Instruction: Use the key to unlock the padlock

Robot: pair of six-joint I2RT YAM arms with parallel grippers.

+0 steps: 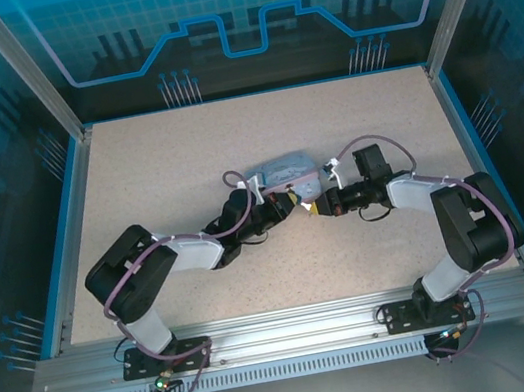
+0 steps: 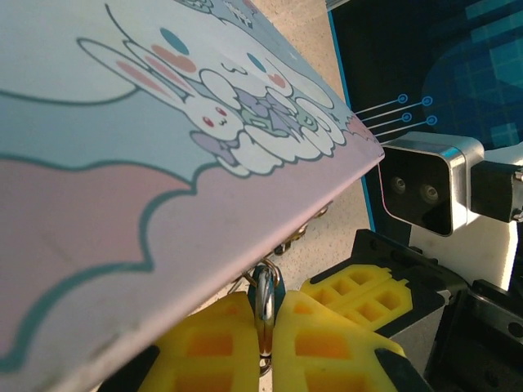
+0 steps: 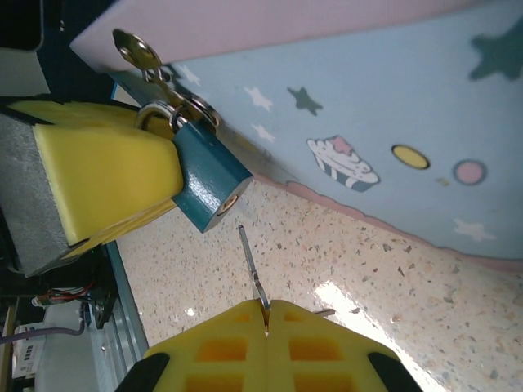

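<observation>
Our left gripper (image 2: pixel 266 335) pinched tight on padlock (image 3: pixel 204 175), which hangs from tin (image 3: pixel 368 98) clasp, keyhole (image 3: pixel 230 202) facing out past fingertips. Our right gripper (image 3: pixel 265 317) clamped on key (image 3: pixel 250 261), blade jutting ahead of fingertips, tip just short of keyhole, near in line. We square blade to slot, ease straight in.

Left arm (image 1: pixel 186 255): elbow folded out to the left, forearm angled inward and low. Left claw (image 1: pixel 283 209): jaws closed to a narrow gap. Right arm (image 1: pixel 414 192): mirrored pose, elbow out to the right. Right claw (image 1: pixel 317 208): jaws fully closed. Claw tips face each other, near, not touching.
</observation>
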